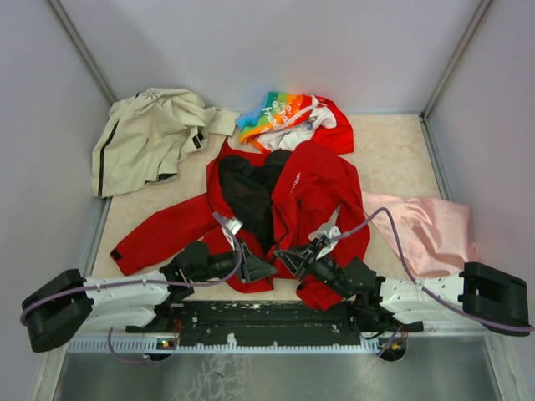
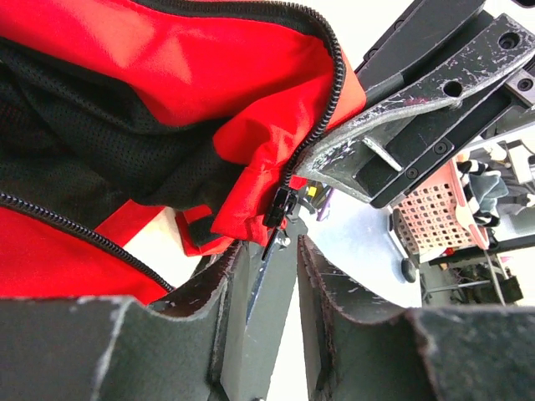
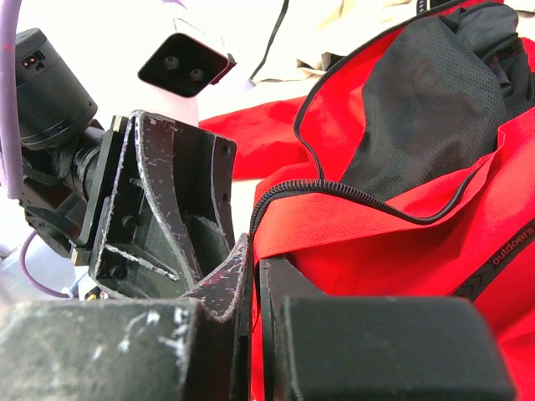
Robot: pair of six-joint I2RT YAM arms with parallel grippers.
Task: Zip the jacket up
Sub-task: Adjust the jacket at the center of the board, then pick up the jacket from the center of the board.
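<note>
The red jacket (image 1: 309, 188) lies open on the table with its black lining up. Both grippers are at its near hem. My right gripper (image 1: 288, 255) is shut on the jacket's red front edge just beside the zipper teeth (image 3: 334, 188); in the right wrist view the cloth is pinched between its fingers (image 3: 259, 259). My left gripper (image 1: 255, 269) is open by a narrow gap. In the left wrist view (image 2: 280, 246) the black zipper slider (image 2: 280, 205) hangs just above its fingertips, and the pull tab hangs in the gap between them.
A beige jacket (image 1: 150, 134) lies at the back left. A rainbow-and-white garment (image 1: 288, 117) lies behind the red jacket. A pink cloth (image 1: 426, 230) lies at the right, by the right arm's cable. Grey walls enclose the table.
</note>
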